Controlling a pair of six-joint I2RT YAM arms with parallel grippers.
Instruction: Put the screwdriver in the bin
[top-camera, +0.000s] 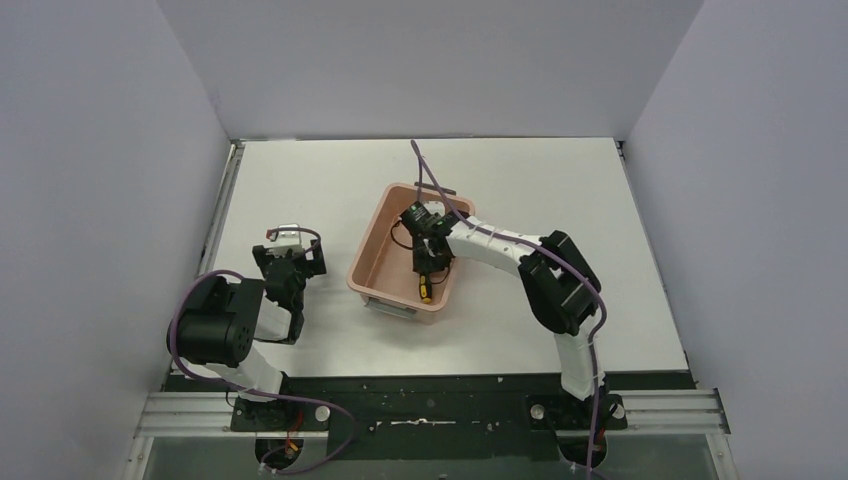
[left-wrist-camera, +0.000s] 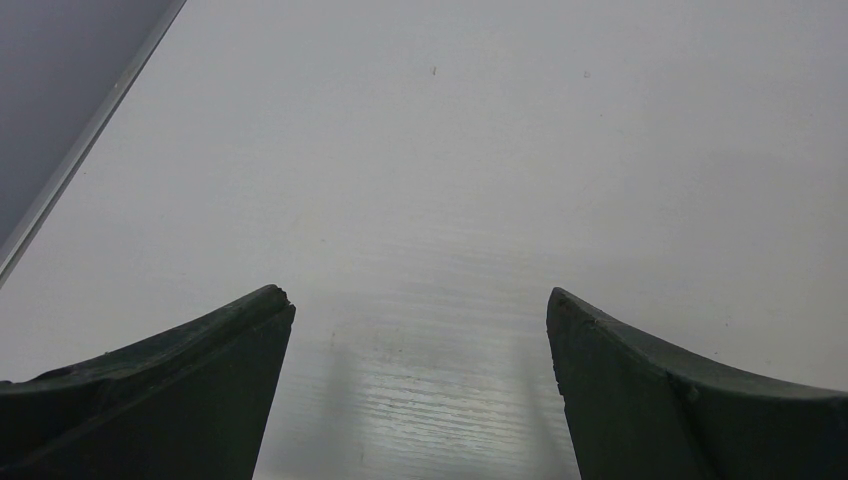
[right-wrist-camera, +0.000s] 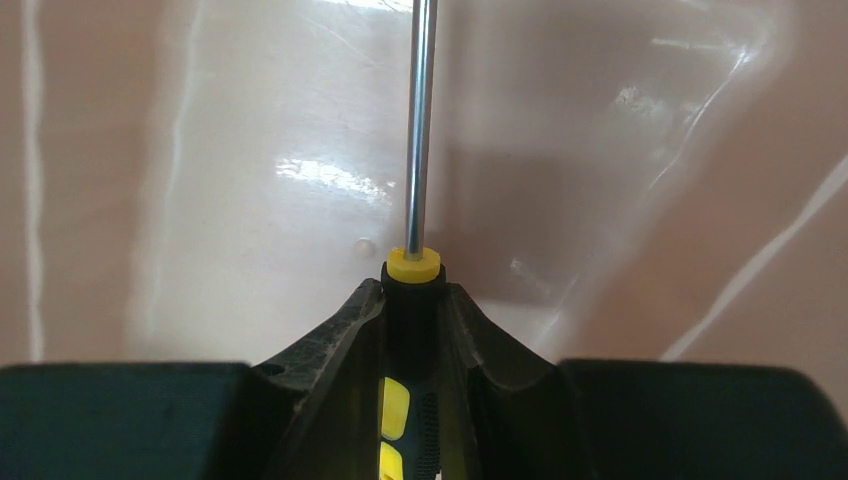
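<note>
**Item:** screwdriver (right-wrist-camera: 413, 262). Yellow-and-black handle, yellow collar, thin bright metal shaft.

**Place:** it is hanging inside the salmon-pink bin (top-camera: 366, 258), centre of the overhead view. Its yellow handle end is showing near the bin's lower wall. Whether it is touching the floor cannot be told.

**Holder:** right gripper (right-wrist-camera: 413, 292). The jaws are clamping the black handle just behind the collar. The shaft is running straight ahead of the jaws, toward the top of the wrist frame, over the glossy pink plastic.

**Judgement:** only the release seems to be remaining, and this arm is the nearer one.

**Left gripper** (left-wrist-camera: 420, 300): the jaws are standing wide apart and gripping nothing. It is hovering over the bare white tabletop (left-wrist-camera: 500, 150), lower left overhead, well apart from the bin.
</note>
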